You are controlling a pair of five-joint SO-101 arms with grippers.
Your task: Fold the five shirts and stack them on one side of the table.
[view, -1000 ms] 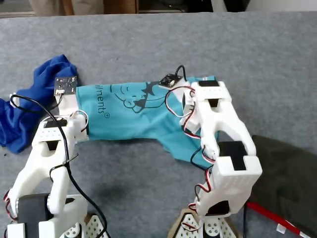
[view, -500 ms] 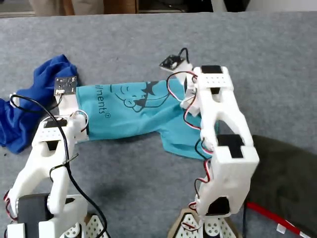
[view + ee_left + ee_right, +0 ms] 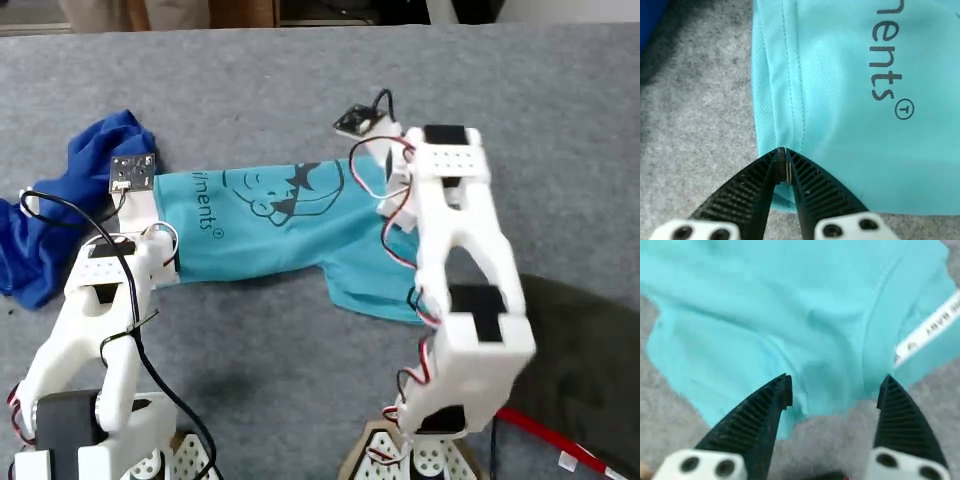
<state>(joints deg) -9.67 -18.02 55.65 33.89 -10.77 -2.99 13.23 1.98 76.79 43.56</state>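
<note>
Grey table [image 3: 300, 80]: left hand [image 3: 782, 159] clamps teal shirt [image 3: 850, 130] hem; right hand [image 3: 836, 385] spread above it.

**Grey felt, soft light**

Grey felt-covered table [image 3: 300, 80] from edge to edge, evenly lit, with soft shadows on the nap. Past the far edge, a brown wooden panel [image 3: 243, 13], a dark gap [image 3: 350, 10] just beside it.

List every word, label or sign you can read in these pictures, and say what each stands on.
Dark print on the teal shirt: only a word's tail end and a small circled mark show, so no whole word can be read.
White tag on the same shirt: "BABY", the rest too blurred to read.
</note>
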